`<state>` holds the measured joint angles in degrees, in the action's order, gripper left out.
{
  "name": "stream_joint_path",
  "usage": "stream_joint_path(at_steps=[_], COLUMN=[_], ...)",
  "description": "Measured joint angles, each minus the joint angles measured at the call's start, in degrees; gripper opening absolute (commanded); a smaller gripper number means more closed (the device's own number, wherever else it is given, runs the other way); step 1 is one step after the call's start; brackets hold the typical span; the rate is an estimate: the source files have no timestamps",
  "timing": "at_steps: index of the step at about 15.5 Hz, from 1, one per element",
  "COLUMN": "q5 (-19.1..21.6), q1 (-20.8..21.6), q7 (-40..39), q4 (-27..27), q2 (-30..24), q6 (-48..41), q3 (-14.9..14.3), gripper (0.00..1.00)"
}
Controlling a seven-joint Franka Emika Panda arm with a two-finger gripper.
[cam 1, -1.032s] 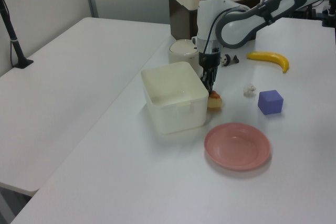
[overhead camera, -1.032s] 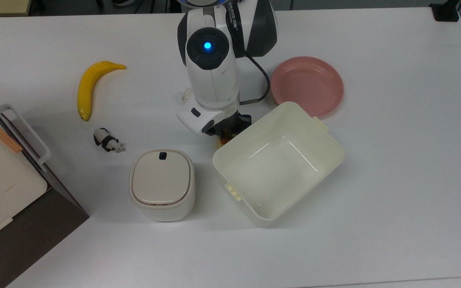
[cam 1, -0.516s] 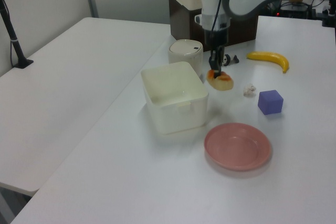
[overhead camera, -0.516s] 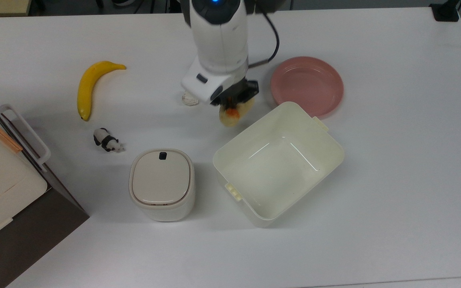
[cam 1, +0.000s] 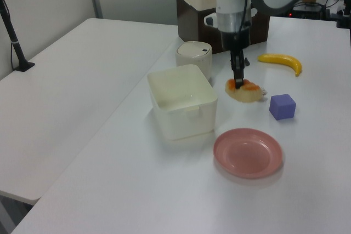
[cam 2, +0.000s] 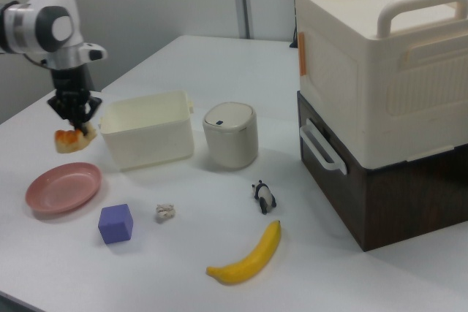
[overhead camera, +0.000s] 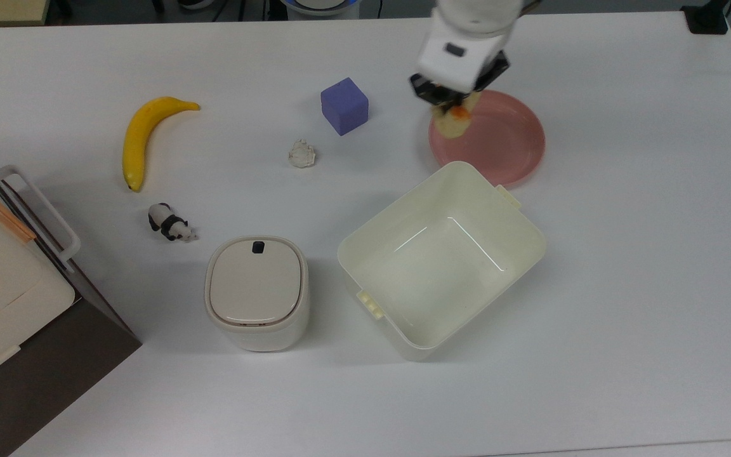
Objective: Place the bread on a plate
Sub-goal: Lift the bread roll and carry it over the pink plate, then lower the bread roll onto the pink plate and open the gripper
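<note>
The claw (overhead camera: 451, 105) pinches the bread (overhead camera: 452, 120) by one end and holds it in the air, clear of the table (overhead camera: 625, 266). In the top view the bread overlaps the left rim of the pink plate (overhead camera: 499, 143); in the right view it hangs above the plate's far edge, and the left view shows it well above the table surface, with the plate nearer to the camera. The cream tub (overhead camera: 445, 257) stands just beside the plate. A purple cube (overhead camera: 344, 105) and a small whitish ball (overhead camera: 302, 154) lie to the top view's left of the plate, with a banana (overhead camera: 143, 136), a panda figure (overhead camera: 171, 223) and a lidded cream bin (overhead camera: 257, 292) farther left. No writing or label can be read on any of these things.
</note>
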<state>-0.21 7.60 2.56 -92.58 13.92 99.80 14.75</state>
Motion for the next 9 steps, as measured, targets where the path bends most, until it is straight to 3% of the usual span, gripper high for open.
stream_joint_path(at_steps=[4, 9], q5=[0.0, -1.0], q1=[4.9, 7.6], q7=[0.0, 0.1], q4=[-1.4, -1.5], q2=[1.2, 5.9], q6=[0.0, 0.2], q3=[0.0, -0.2], gripper=[0.00, 0.00])
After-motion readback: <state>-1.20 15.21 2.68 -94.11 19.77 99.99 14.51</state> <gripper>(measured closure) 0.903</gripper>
